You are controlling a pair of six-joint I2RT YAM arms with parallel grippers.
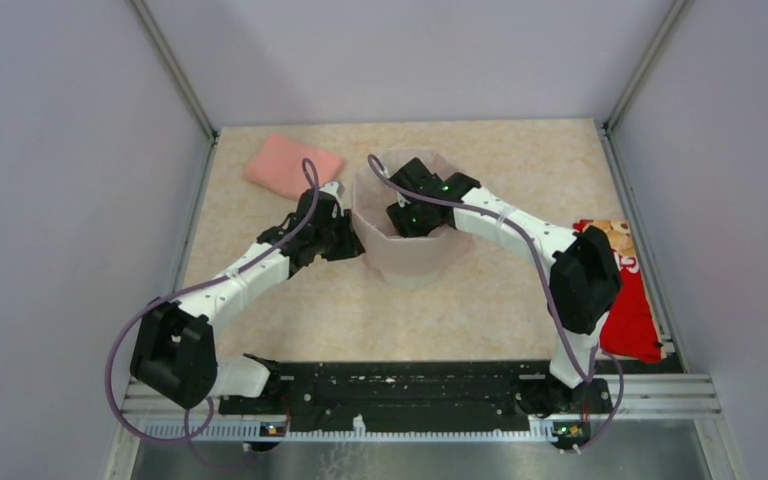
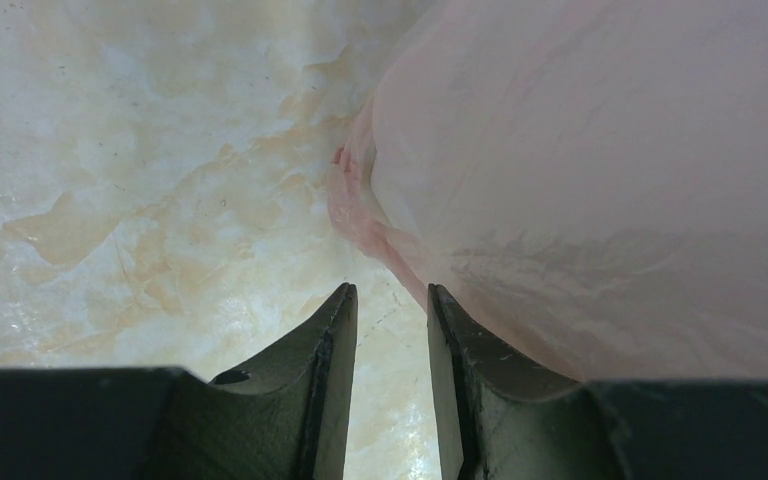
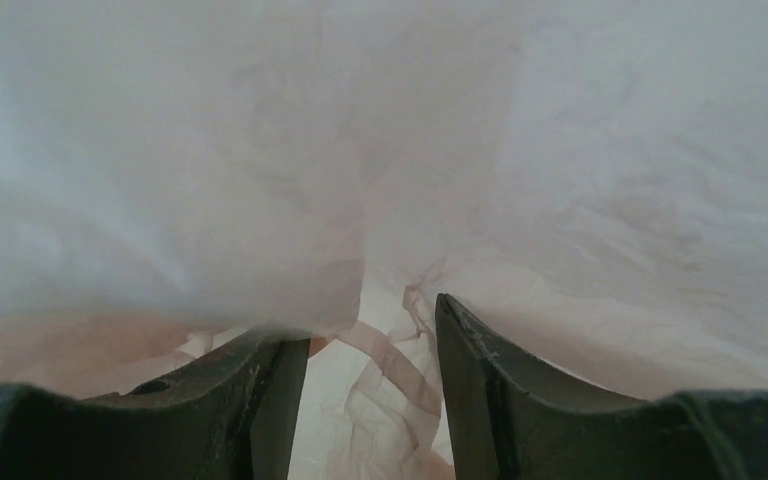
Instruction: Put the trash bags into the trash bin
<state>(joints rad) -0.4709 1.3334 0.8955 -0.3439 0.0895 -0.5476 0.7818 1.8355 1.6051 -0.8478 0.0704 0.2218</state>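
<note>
text: none legible | red packet (image 1: 628,312): white lettering, unreadable

My top camera is looking down from above and behind my arm bases, standing far enough off to be taking in the whole table (image 1: 480,300), both arms and the trash bin (image 1: 410,262). My left wrist camera is peering forward past my left gripper (image 2: 390,297), sitting very close to the tabletop and the bin's outer side, which the top view is sharing. My right wrist camera is facing past my right gripper (image 3: 372,322) inside the bin, with the trash bag (image 3: 380,150) filling its view from close up.
</note>
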